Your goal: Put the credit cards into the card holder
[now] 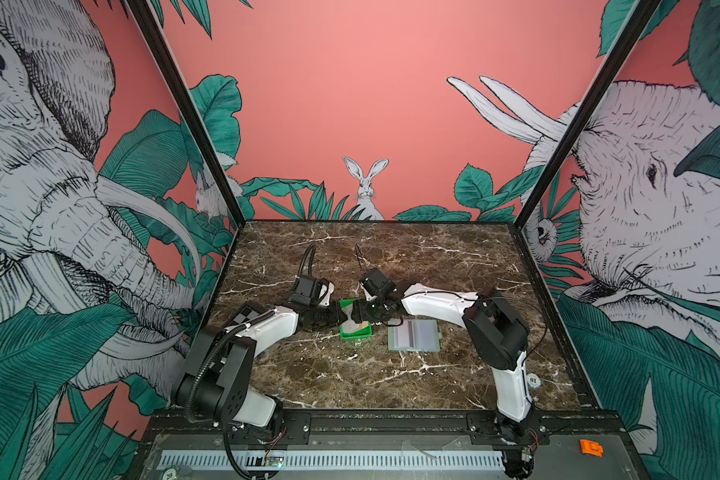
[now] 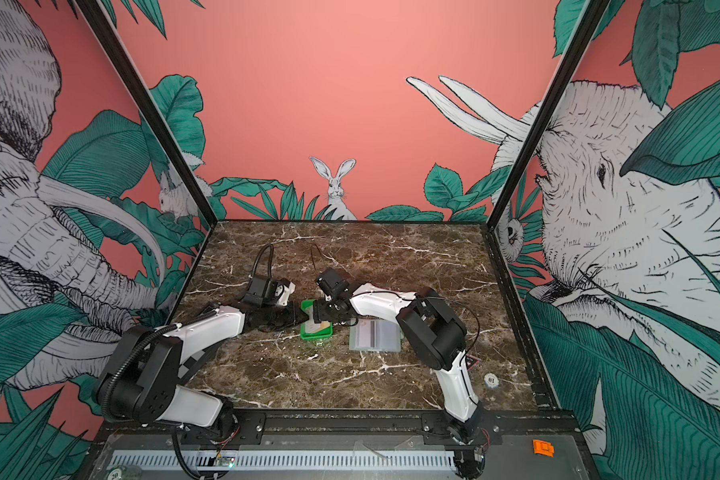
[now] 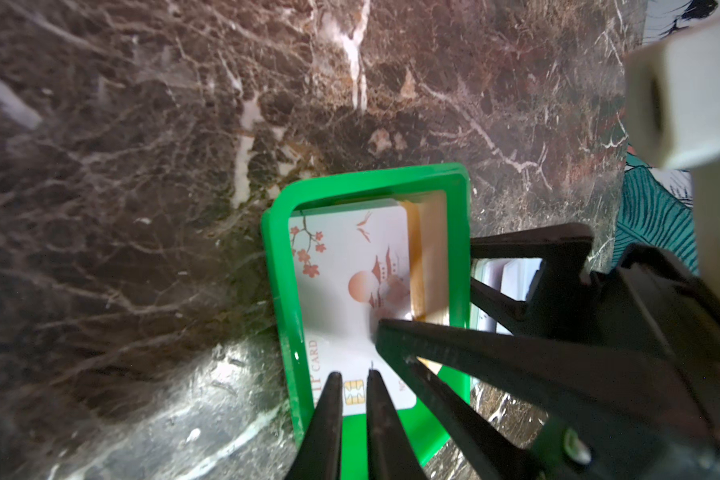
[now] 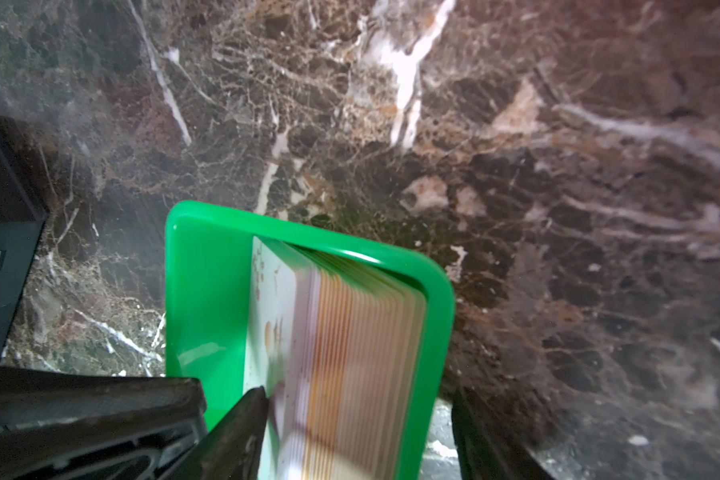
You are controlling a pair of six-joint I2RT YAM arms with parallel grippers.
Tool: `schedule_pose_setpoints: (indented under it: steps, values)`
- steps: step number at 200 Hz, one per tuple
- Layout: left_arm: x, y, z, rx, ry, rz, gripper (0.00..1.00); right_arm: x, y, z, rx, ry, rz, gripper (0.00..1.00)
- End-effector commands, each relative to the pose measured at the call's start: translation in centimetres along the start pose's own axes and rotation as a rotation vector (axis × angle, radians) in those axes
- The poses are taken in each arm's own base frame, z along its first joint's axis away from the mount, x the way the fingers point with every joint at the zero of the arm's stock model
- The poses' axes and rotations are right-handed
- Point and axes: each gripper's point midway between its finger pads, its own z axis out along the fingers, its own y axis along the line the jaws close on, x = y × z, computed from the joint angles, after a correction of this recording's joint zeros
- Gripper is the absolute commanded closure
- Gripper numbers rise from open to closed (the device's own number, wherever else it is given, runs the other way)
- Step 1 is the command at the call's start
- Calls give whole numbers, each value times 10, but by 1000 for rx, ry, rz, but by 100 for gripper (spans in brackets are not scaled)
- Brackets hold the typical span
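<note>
The credit cards [image 3: 350,266] stand as a thick stack in a bright green tray [image 1: 356,331], white blossom-print card on top, tan edges [image 4: 350,332] behind. My left gripper [image 3: 354,376] comes in from the left. Its jaws are nearly together over the top card's chip end, with nothing between them. My right gripper [image 4: 358,395] is open and straddles the stack. One of its fingers [image 4: 246,415] rests against the white face and the other stands outside the tray wall. The card holder [image 1: 414,336] lies open on the table just right of the tray, clear sleeves up.
The marble table [image 1: 350,382] is walled at the back and sides. A round numbered token [image 1: 533,379] lies by the right arm's base. An orange clip [image 1: 591,448] sits on the front rail.
</note>
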Motion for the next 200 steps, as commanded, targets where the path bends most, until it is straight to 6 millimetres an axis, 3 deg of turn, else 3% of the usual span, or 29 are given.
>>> schedule_pose_setpoints:
  steps: [1,84,200]
  values:
    - [-11,-3,-2,2,-26,28,85,2,-6,-4,31,-11,2,33]
    - [-9,0,4,-4,-11,20,85,-4,-16,-25,61,-37,-2,36]
    - [-2,-3,21,-7,27,22,83,-7,-20,-38,53,-61,7,38]
